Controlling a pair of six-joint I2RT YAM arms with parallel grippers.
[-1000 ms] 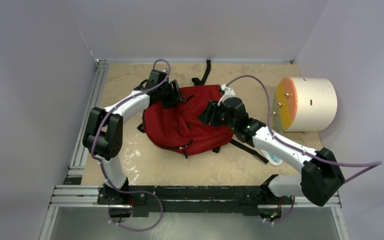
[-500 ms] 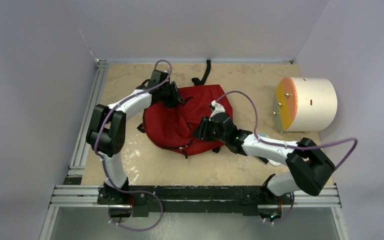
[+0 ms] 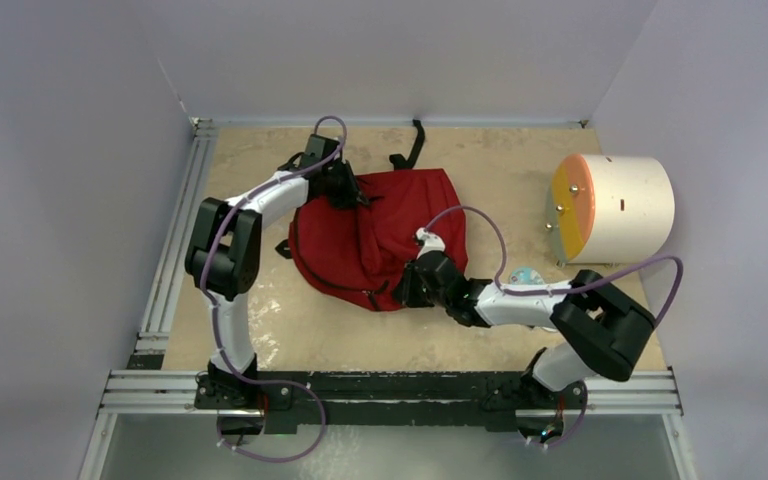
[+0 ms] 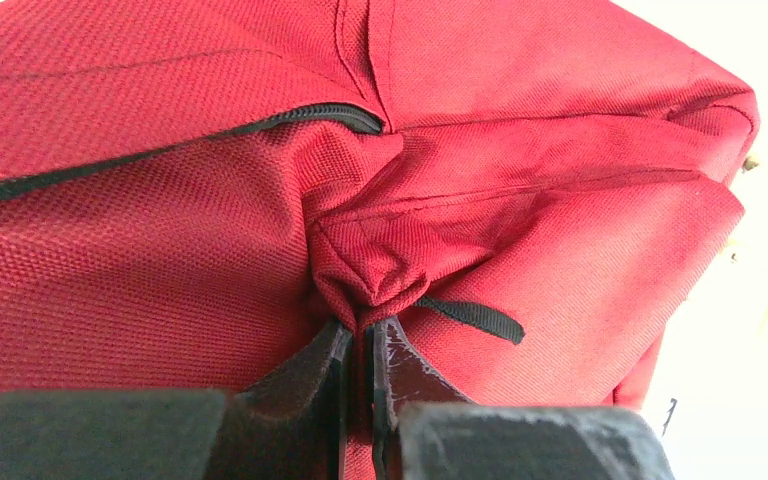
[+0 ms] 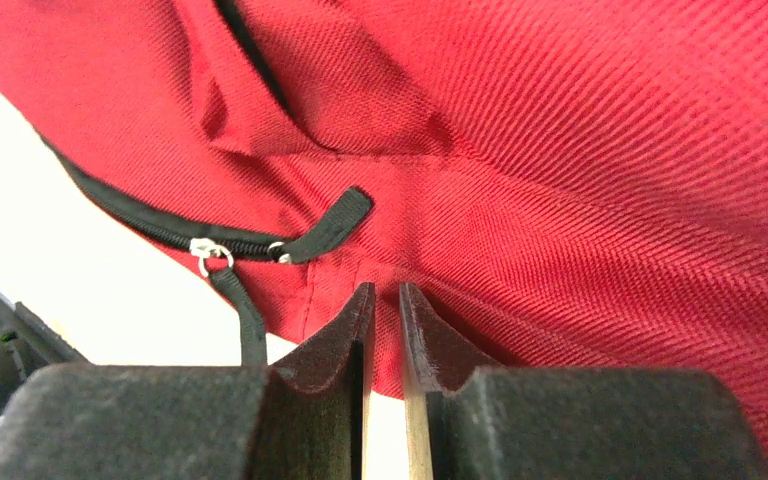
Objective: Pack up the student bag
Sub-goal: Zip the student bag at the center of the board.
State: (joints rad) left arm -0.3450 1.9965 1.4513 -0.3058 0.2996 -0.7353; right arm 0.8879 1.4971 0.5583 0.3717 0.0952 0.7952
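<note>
Top view: the soft dark-red fabric student bag point(image 3: 370, 240) is seen whole, crumpled on the tan tabletop point(image 3: 500, 160) left of centre, well apart from the cream cylinder with an orange-yellow face point(image 3: 625, 205) at the right.
Left wrist view: a bunched fold of red cloth below the closed black zipper point(image 4: 160, 150) is shown clamped in the left end effector point(image 4: 360, 330). A small black loop point(image 4: 470, 318) lies just beside the tips.
Right wrist view: the right end effector point(image 5: 380, 295) is shown at the bag's near edge, its fingers drawn almost together with a thin slit left. Whether cloth is caught cannot be told. A black strap-like zipper pull point(image 5: 250, 320) hangs to the left.
Left arm: the elbow is raised and the forearm is reached to the bag's far left corner.
Right arm: the arm is folded low, with the forearm stretched leftward over the tabletop.
</note>
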